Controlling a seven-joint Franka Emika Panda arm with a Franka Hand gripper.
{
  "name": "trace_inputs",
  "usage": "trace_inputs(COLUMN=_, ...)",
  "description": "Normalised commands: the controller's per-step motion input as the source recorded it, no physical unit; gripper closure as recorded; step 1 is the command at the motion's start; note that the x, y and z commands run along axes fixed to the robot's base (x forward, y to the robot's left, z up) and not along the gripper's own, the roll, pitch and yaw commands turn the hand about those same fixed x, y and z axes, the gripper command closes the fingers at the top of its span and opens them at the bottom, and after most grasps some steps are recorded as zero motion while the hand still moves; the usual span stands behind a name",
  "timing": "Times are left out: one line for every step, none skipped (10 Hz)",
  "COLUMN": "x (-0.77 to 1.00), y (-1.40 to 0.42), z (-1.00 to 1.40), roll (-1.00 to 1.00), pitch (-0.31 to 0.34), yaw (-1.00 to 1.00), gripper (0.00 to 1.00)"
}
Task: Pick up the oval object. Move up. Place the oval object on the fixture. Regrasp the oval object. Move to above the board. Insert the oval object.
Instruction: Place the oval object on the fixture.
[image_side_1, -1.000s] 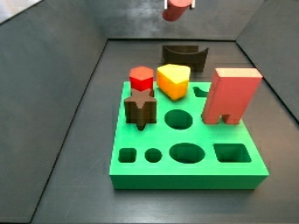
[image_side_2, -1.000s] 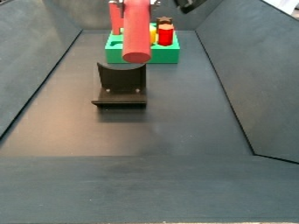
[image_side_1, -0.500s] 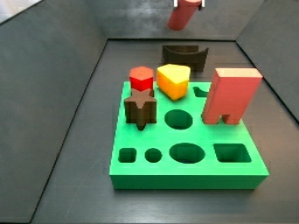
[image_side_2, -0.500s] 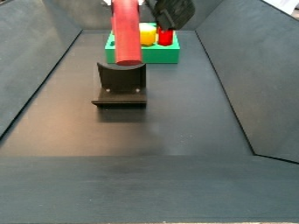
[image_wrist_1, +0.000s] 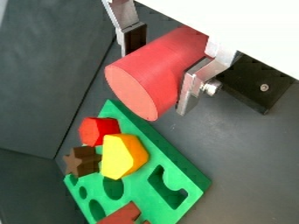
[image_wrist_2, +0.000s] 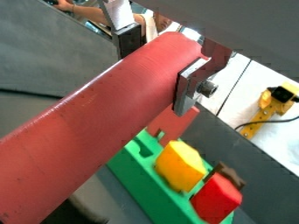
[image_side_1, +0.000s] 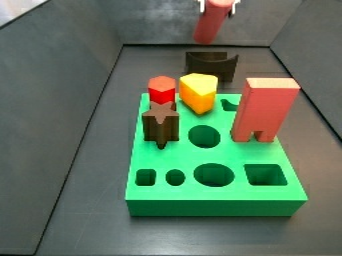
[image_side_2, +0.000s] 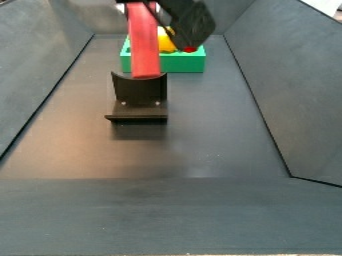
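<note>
— Where do we see the long smooth red oval rod (image_wrist_1: 158, 72)?

— Pinched in our silver two-finger gripper (image_wrist_1: 163, 54), up in the air above the dark notched fixture (image_side_2: 138, 92), behind the bright green holed board (image_side_1: 214, 160).

You are seeing the oval object (image_wrist_1: 158, 72), a long smooth red rod with a rounded oval end, sitting clamped between the silver fingers (image_wrist_1: 195, 81) of the hand (image_wrist_1: 158, 54), high above the floor. In a side view the rod (image_side_2: 140, 42) is hanging tilted over the fixture (image_side_2: 138, 95), clear of its notched top. The dark fixture (image_side_1: 210, 66) is standing on the floor just behind the board (image_side_1: 214, 160), a bright green slab whose shaped holes are showing along its near half.
</note>
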Motion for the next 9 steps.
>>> trace_inputs(x=0.11, y=0.03, z=-1.0, roll=-0.13, pitch=-0.03, yaw=-0.18, gripper=1.0)
trace_inputs(x=0.11, y=0.03, z=-1.0, roll=-0.11, pitch=-0.054, yaw=-0.15, gripper=1.0)
trace_inputs(x=0.12, y=0.03, z=-1.0, roll=-0.1, pitch=-0.091, yaw=-0.11, gripper=1.0)
trace_inputs(x=0.12, y=0.04, z=-1.0, roll=-0.09, pitch=-0.105, yaw=-0.09, gripper=1.0)
trace_inputs(x=0.11, y=0.03, z=-0.88, roll=-0.08, pitch=-0.121, yaw=-0.05, gripper=1.0)
trace_inputs(x=0.09, y=0.02, z=-0.71, roll=-0.08, pitch=-0.112, yaw=-0.02, gripper=1.0)
trace_inputs(x=0.08, y=0.02, z=-0.49, roll=-0.07, pitch=-0.095, yaw=0.01, gripper=1.0)
trace_inputs(x=0.08, y=0.01, z=-0.38, roll=-0.07, pitch=-0.086, yaw=0.02, gripper=1.0)
trace_inputs(x=0.06, y=0.0, z=-0.22, roll=-0.07, pitch=-0.073, yaw=0.03, gripper=1.0)
